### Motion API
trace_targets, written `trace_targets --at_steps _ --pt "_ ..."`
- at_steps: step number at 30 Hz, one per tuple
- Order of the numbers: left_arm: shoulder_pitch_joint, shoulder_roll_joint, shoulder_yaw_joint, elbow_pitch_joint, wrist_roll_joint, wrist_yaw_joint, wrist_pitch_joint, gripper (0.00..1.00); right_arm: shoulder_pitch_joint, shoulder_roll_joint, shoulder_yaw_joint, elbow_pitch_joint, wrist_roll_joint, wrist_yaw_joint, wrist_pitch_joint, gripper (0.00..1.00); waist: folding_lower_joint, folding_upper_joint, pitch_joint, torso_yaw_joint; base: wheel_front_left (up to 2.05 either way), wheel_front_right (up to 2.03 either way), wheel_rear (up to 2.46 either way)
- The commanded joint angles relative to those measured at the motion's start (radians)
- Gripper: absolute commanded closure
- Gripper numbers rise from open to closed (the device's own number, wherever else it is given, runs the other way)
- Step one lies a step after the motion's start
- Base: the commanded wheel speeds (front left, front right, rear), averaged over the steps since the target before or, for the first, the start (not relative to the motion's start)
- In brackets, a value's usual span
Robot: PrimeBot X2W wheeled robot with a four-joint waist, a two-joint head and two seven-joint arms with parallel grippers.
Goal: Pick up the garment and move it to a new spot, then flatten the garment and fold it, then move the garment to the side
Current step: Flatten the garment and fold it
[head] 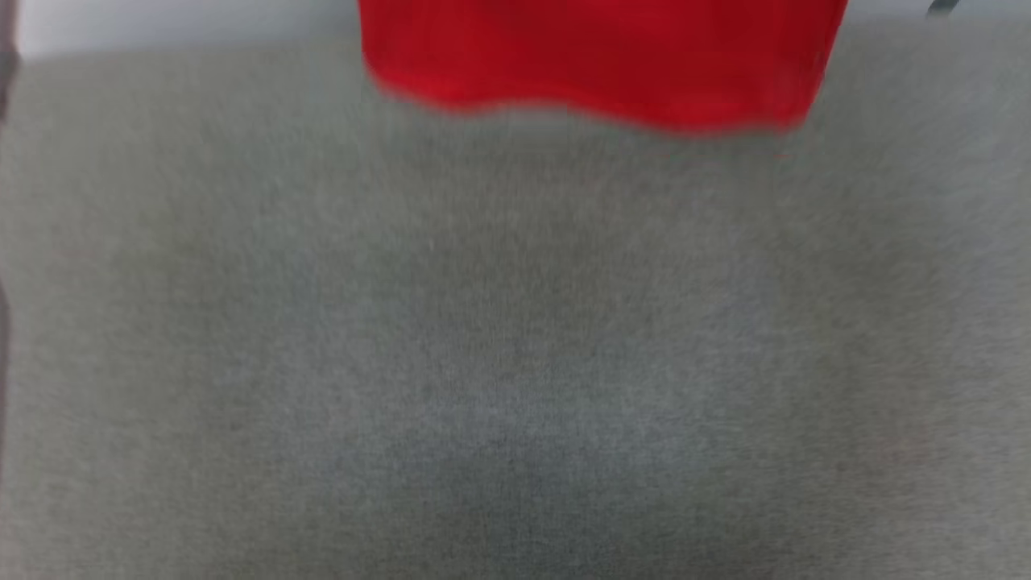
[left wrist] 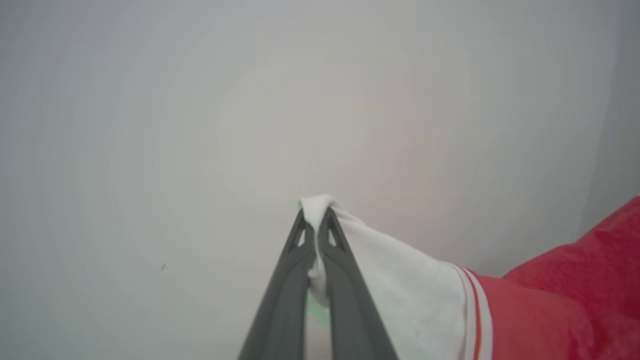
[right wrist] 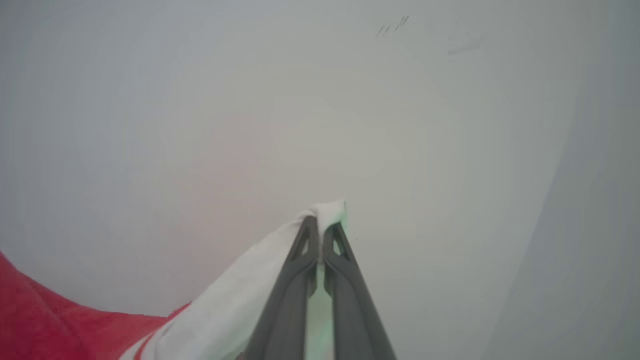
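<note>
**Head view.** Nearest the camera is a grey, felt-like surface (head: pixel 515 362) that takes up most of the blurred picture. The garment (head: pixel 596 60) is at the top edge, centre to right. It shows as a broad red band whose visible span runs left to right across the view. Its wavy lower edge faces the camera and the rest is cut off by the top of the view. Whether that edge touches the grey surface cannot be told. A pale wall (head: pixel 161 24) shows at the upper left.

**Left wrist view.** The left claw (left wrist: pixel 314 216) is closed, its two dark fingers pinched on a bunched tip of white sleeve (left wrist: pixel 400 280). From the grip the sleeve runs down and to the right. It passes a white-red-white striped seam (left wrist: pixel 475 315) into the red body at the right edge. Behind it is plain pale wall.

**Right wrist view.** The right claw (right wrist: pixel 321 222) is also closed, gripping a tuft of the other white sleeve (right wrist: pixel 235 300). This cloth runs down and to the left, meeting striped trim (right wrist: pixel 145 346) and then red fabric at the lower-left corner.
</note>
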Motion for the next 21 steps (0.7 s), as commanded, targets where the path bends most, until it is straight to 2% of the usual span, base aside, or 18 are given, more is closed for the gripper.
trace_targets --at_steps 1,2,3,5,6,10,16,18,21 --pt "-0.035 -0.004 0.003 0.009 0.016 0.005 -0.034 1.0 -0.027 -0.001 -0.005 0.021 -0.04 -0.001 -0.04 1.0 0.0 0.0 0.214 0.029 0.0 0.0 0.0" --pt "-0.095 -0.017 0.009 0.023 0.032 0.01 -0.125 1.0 -0.088 -0.006 -0.027 0.064 -0.121 -0.001 -0.113 1.0 0.0 0.0 0.265 0.039 0.0 0.0 0.0" --pt "-0.095 -0.017 0.009 0.023 0.032 0.01 -0.125 1.0 -0.088 -0.006 -0.027 0.064 -0.121 -0.001 -0.113 1.0 0.0 0.0 0.265 0.039 0.0 0.0 0.0" --pt "-0.162 -0.036 0.026 0.047 0.038 0.009 -0.251 1.0 -0.152 -0.012 -0.095 0.067 -0.262 -0.001 -0.156 1.0 0.0 0.0 0.334 0.058 0.0 0.0 0.0" --pt "-0.177 -0.045 0.035 0.057 0.025 0.003 -0.278 1.0 -0.164 -0.011 -0.12 0.044 -0.307 -0.001 -0.158 1.0 0.0 0.0 0.358 0.067 0.0 0.0 0.0" --pt "-0.176 -0.053 0.033 0.096 0.021 -0.021 -0.376 1.0 -0.101 0.015 -0.196 -0.037 -0.437 -0.001 -0.158 1.0 0.0 0.0 0.421 0.089 0.0 0.0 0.0" --pt "-0.067 -0.076 0.019 0.19 -0.017 -0.037 -0.406 1.0 0.042 0.054 -0.221 -0.022 -0.475 -0.001 -0.159 1.0 0.0 0.0 0.411 0.108 0.0 0.0 0.0" --pt "-0.023 -0.087 0.012 0.219 -0.039 -0.042 -0.388 1.0 0.082 0.066 -0.238 0.006 -0.432 -0.001 -0.159 1.0 0.0 0.0 0.389 0.113 0.0 0.0 0.0" --pt "0.042 -0.107 -0.009 0.237 -0.079 -0.044 -0.328 1.0 0.139 0.06 -0.207 0.054 -0.385 -0.001 -0.159 1.0 0.0 0.0 0.343 0.119 0.0 0.0 0.0"
